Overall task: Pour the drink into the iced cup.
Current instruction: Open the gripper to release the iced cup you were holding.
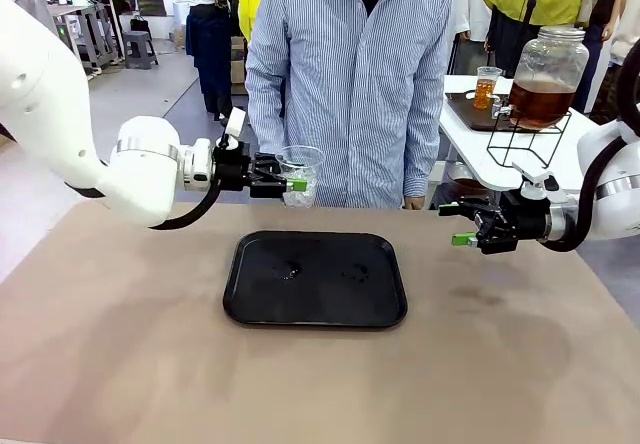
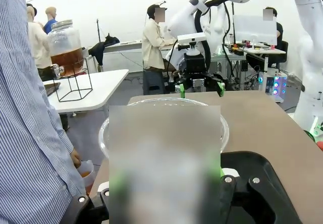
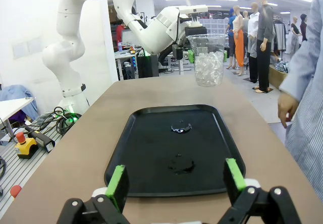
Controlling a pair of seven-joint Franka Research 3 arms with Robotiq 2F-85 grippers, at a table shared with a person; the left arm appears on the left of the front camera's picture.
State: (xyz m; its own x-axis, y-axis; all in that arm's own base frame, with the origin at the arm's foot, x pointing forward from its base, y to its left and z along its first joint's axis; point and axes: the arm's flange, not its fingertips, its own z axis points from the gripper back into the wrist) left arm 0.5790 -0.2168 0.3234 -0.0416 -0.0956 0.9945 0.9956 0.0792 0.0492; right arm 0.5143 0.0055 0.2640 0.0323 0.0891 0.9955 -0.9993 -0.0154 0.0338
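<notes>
Clear cup (image 1: 303,164) of ice clamped in left hand (image 1: 292,184), raised over desk (image 1: 120,364) just behind black tray (image 1: 250,304). Right hand (image 1: 455,222) spread wide, empty, hovering right of tray. Amber drink (image 1: 540,102) in lidded jar (image 1: 548,59) on wire stand (image 1: 525,142), side desk (image 1: 470,144) far right, beside person (image 1: 350,84).

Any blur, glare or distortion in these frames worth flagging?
Left wrist view: a blurred rectangle hides most of the iced cup held in the jaws; background is sharp. Right wrist view: crisp, wide-angle stretch toward the edges, small glints off wet spots on the black tray. Front view: even soft light, only faint shadows on the table, no glare.
</notes>
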